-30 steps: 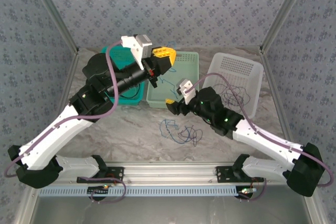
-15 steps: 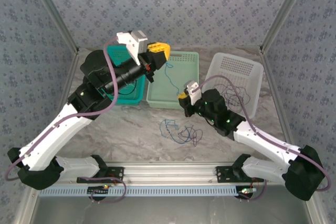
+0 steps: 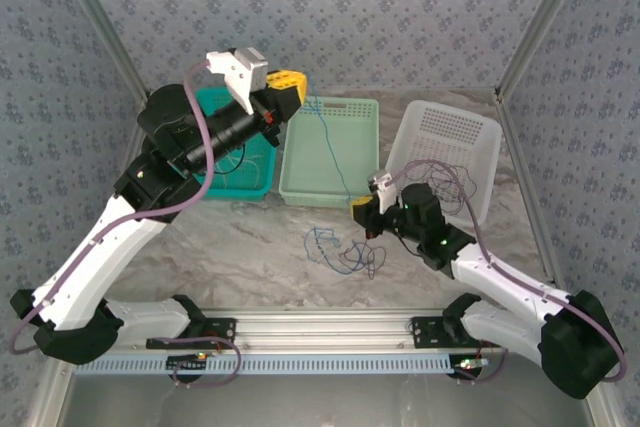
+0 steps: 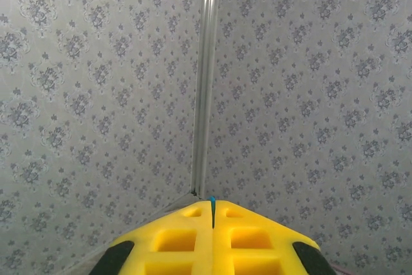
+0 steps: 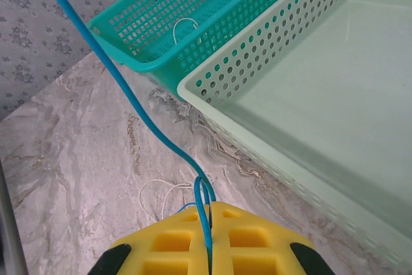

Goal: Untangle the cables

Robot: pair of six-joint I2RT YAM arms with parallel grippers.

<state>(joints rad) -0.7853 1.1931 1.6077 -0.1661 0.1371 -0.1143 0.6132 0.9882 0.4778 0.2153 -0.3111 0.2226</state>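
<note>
Cables (image 3: 342,252): a loose tangle of thin blue and dark loops, laid on the marble table (image 3: 240,247) at the lower centre of the top view, just in front of the light green basket (image 3: 300,162). One blue cable (image 5: 132,98) is drawn out of the tangle and stretched taut; it is seen running from the upper centre-left of the top view diagonally down across the light green basket to the centre-right; each end of the span is held by a gripper.

Left gripper (image 4: 212,205): closed, yellow fingers pressed together, with a sliver of the blue cable pinched in the seam between them; held high at the upper left-centre of the top view, above the back left corner of the light green basket (image 5: 212,30); pointed at the corner of the wallpapered walls (image 4: 96,94), where a metal post (image 4: 206,75) is seen.

Right gripper (image 5: 209,214): closed on the same blue cable, a narrow loop of which is seen rising from the seam of the fingers; held low over the table at the centre-right of the top view, near the front right corner of the light green basket.

Further cables: dark cables (image 3: 450,182) are heaped in the white basket (image 3: 450,127) at the right of the top view; a whitish cable (image 5: 185,25) is looped inside the teal basket; a whitish loop (image 5: 158,194) is laid on the table just beside the right fingertips.
</note>
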